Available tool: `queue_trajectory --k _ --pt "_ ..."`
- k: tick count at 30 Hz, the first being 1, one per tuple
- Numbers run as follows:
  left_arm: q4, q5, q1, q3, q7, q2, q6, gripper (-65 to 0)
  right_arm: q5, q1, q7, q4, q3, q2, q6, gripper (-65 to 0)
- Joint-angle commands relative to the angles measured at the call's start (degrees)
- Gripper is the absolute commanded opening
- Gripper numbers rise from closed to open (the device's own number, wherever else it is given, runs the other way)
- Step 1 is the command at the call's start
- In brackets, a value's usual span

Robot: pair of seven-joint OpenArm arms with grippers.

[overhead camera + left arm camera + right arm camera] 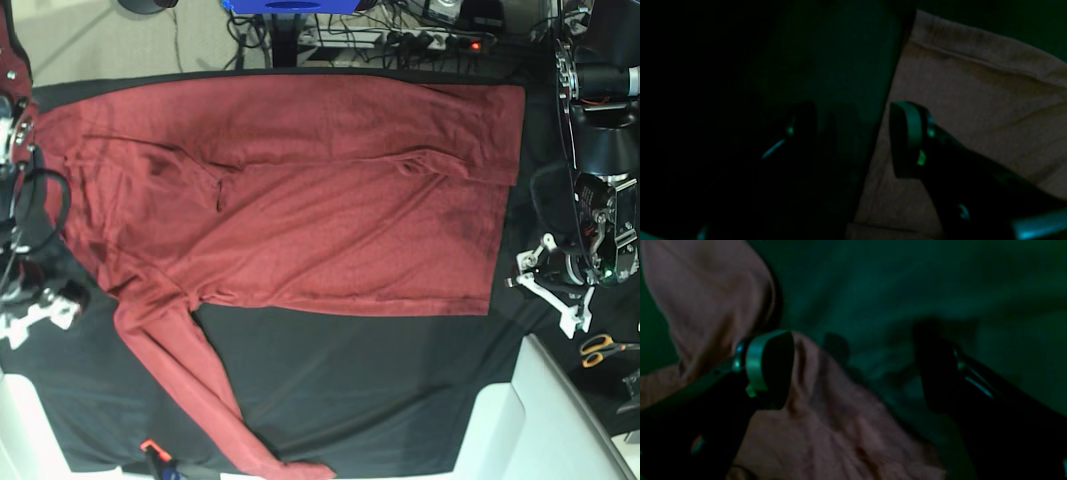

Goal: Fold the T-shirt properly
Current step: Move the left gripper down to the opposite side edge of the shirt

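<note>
Beside the T-shirt (973,100), both claws agape, left claw (853,140) empty.

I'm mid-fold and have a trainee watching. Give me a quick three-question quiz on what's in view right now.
1. True or false: the left gripper is clamped on the T-shirt.
2. Where do the scissors lie? A: on the T-shirt. B: on the black table cloth, near the base view's right edge. C: in the middle of the cloth.
3. Fill in: the outstretched sleeve runs toward the base view's ___ edge.

Key: 1 false, its jaws stand apart with nothing between them. 2 B. 3 bottom.
</note>
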Motion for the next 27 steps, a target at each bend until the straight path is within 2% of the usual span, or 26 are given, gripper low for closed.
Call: queue_trajectory --k 1,11,16,22,24,27 --pt "0.86 -0.36 -1.59 -0.27 -0.80 -1.12 -0.19 -30.4 0.92 1.12 0.52 0.80 -0.07 0.43 0.58 -11.6" --pt "-3.71 -0.36 -1.77 0.17 -4.75 -1.03 -0.19 -30.4 0.83 -0.47 0.34 0.80 -0.07 -1.50 0.94 -11.3" --pt "-4.68 -0.36 -2.73 0.26 -5.46 -1.03 -0.19 -30.3 1.27 -0.38 0.52 0.80 -5.87 -2.21 0.94 -11.7" --pt "-4.76 -0.36 -4.14 0.26 -5.19 -0.50 -0.19 -30.3 1.00 -0.38 0.61 0.80 -6.39 -3.52 0.94 -12.9" --pt "-4.76 -0.36 -4.58 1.05 -5.19 0.46 -0.19 -30.3 1.00 -0.38 0.61 0.80 -6.39 -3.52 0.94 -20.6" --pt "-5.29 -0.36 -5.63 4.83 -5.19 0.90 -0.19 -30.1 0.92 -0.38 0.61 0.80 -6.39 -3.61 0.85 -42.0"
